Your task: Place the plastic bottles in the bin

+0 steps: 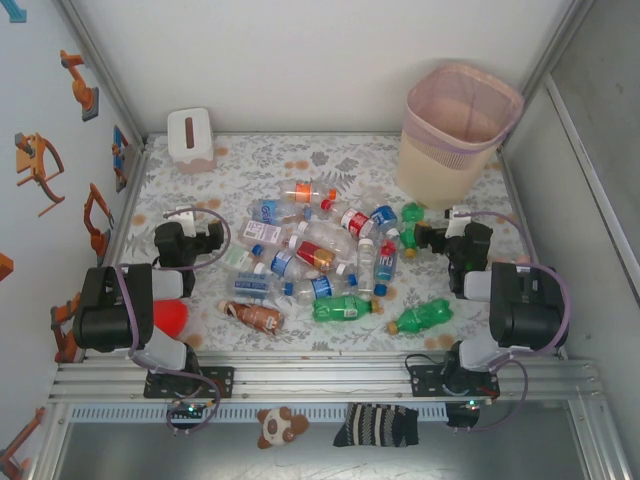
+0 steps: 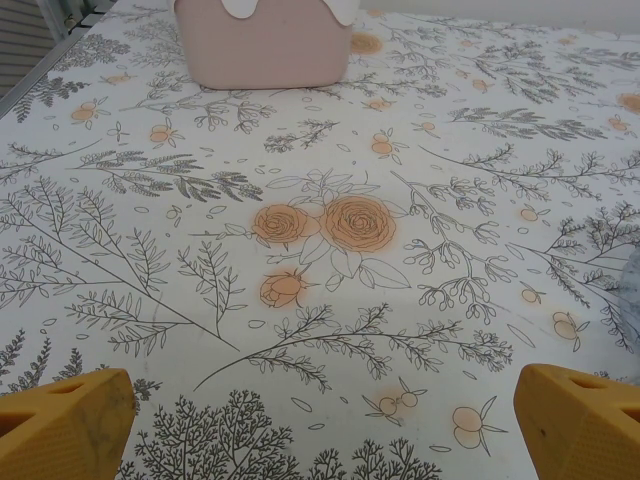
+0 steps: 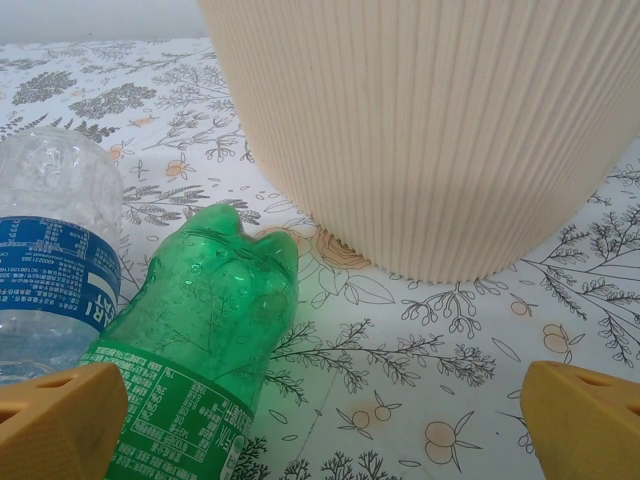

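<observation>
Right claw (image 3: 320,420): fingers spread wide, nothing between them. A green bottle (image 3: 200,340) lies on its side just ahead of one finger (image 3: 55,420), with its near end reaching into the gap on that side. Whether it touches the finger, I cannot tell.
- Long axis: near-left to far-right in the wrist view.
- The lobed base points at the bin (image 3: 430,130) and sits just short of the bin's foot. The cap end is out of view.
- A clear bottle (image 3: 50,270) with a blue label lies just beside it on the left.

The bin stands upright at the far right corner of the table (image 1: 330,160), mouth up.

Left claw (image 2: 320,425): spread wide, empty, over bare floral cloth. The box (image 2: 260,45) sits straight ahead, by the far edge.

Bottles (image 1: 310,260): a loose heap mid-table between the two claws, most lying flat, axes mixed. Two green ones by the near edge lie roughly along it.
</observation>
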